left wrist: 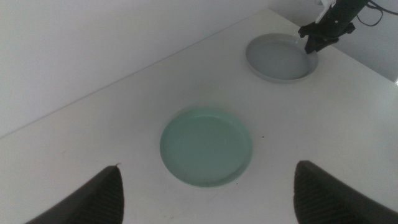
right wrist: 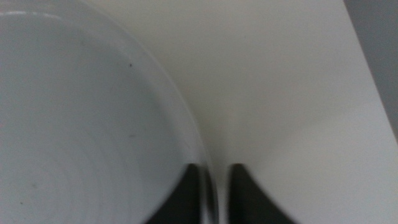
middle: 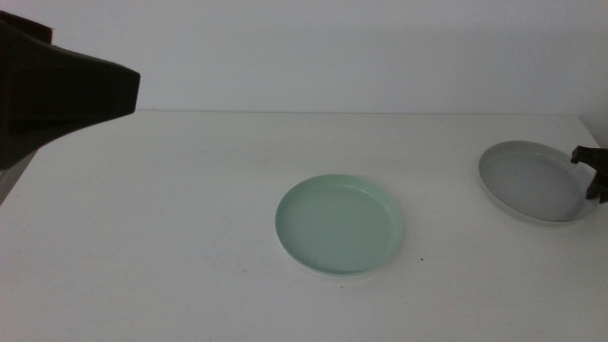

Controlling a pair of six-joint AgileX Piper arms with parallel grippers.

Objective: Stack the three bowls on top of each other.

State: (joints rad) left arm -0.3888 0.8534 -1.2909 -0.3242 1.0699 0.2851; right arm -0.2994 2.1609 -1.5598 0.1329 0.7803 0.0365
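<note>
The pale mint green bowl sits in the middle of the table and also shows in the left wrist view. A thin pale edge shows under its near side; I cannot tell whether that is the white bowl, which I see nowhere else. The grey bowl sits at the right; it also shows in the left wrist view. My right gripper is at its right rim, one jaw inside and one outside, closing on the rim. My left gripper is open and empty, held high over the table's left side.
The left arm fills the upper left corner of the middle view. The white table ends at a pale wall behind, and its right edge lies just beyond the grey bowl.
</note>
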